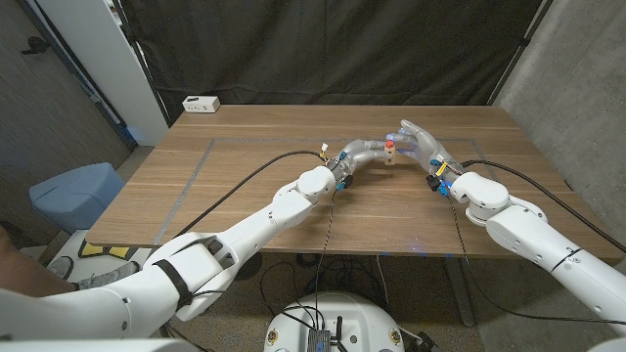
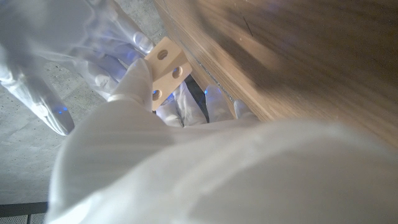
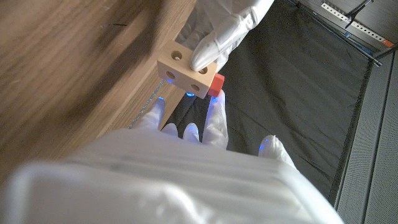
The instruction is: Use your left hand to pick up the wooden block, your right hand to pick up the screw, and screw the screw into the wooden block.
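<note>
Above the far middle of the worktop (image 1: 245,186), the pale wooden block (image 3: 186,73), drilled with round holes, is pinched by the left robot hand (image 1: 364,152). A red-headed screw (image 3: 216,84) sits against it, clasped in the right robot hand's (image 1: 419,145) fingers.

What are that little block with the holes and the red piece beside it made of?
The block looks like pale unfinished wood: matte, light tan, with round drilled holes. The red piece against it looks like plastic, evenly coloured and smooth, though too little shows to be sure.
</note>
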You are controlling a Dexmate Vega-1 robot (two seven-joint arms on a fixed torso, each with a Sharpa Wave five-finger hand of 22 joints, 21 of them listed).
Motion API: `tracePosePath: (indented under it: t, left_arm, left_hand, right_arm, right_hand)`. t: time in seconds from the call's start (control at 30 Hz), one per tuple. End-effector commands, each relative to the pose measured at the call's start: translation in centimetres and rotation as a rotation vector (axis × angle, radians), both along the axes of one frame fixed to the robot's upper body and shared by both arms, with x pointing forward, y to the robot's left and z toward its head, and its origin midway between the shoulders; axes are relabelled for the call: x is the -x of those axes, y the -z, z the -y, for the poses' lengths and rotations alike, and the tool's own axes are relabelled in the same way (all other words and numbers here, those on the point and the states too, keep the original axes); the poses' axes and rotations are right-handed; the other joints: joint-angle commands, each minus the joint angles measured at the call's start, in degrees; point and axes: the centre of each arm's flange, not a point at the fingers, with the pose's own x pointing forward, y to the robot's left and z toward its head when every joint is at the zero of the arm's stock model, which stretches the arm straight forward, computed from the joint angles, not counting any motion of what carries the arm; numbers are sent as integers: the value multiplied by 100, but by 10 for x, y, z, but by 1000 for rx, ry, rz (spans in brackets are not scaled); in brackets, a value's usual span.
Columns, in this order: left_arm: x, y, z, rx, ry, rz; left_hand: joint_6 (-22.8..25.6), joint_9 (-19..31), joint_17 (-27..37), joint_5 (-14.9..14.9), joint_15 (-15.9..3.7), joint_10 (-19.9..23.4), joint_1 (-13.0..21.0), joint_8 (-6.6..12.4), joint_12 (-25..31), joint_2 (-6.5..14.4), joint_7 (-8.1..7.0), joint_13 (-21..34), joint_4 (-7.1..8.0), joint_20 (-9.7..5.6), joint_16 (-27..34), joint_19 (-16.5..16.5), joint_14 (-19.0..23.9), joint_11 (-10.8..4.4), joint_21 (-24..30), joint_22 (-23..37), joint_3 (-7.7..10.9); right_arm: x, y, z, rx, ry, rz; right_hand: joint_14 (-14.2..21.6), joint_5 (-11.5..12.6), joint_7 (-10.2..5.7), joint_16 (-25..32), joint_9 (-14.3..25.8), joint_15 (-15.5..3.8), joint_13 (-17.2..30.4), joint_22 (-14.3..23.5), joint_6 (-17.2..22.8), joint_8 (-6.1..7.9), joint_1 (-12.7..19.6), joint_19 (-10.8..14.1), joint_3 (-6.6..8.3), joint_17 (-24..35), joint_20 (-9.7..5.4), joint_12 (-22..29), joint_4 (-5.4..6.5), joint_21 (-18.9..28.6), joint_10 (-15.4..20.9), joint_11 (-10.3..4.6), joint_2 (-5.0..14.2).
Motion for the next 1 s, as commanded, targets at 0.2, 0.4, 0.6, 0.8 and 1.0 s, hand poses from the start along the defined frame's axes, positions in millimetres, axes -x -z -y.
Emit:
tracePosePath:
  t: [0.2,0.4,0.6,0.8,1.0]
  left_arm:
    - [0,0,1,1,0,-1]
    - [0,0,1,3,0,-1]
    - [1,1,1,2,0,1]
    - [2,1,1,2,1,1]
    - [1,1,1,2,4,1]
  left_hand:
    - [140,24,19,19,-283,57,27,45,117,99,53,398,97,35,5,-10,46,-22,37,31,117]
    - [135,24,19,18,-292,57,25,43,117,99,43,397,98,32,4,-9,43,-24,37,31,116]
    - [137,24,19,18,-286,57,24,44,116,98,48,396,99,26,2,-7,41,-25,38,31,117]
    - [138,24,18,19,-283,57,29,44,117,99,46,397,95,30,2,-8,41,-25,37,31,119]
    - [131,24,20,19,-288,53,29,42,116,104,48,398,98,34,3,-9,40,-23,37,31,119]
  right_arm:
    - [0,2,1,-2,2,-7]
    - [-1,3,2,-12,10,-15]
    - [0,4,3,-15,15,-15]
    - [1,6,3,-22,22,-14]
    - [2,6,4,-26,32,-9]
  right_hand:
    - [-8,23,-11,16,-1,-6,7,24,106,53,-40,-32,1,21,6,52,9,26,26,13,4]
    - [8,25,-15,26,-2,-3,7,24,114,56,-34,-16,1,18,0,63,10,37,46,20,5]
    - [24,28,-16,34,-3,-4,8,24,107,53,-26,-3,2,15,-2,69,9,45,60,29,7]
    - [39,30,-18,42,-4,3,8,24,115,57,-19,6,3,13,-9,75,8,50,73,28,10]
    - [75,31,-14,56,-4,16,9,23,158,74,-8,26,4,8,-15,85,4,59,99,59,10]
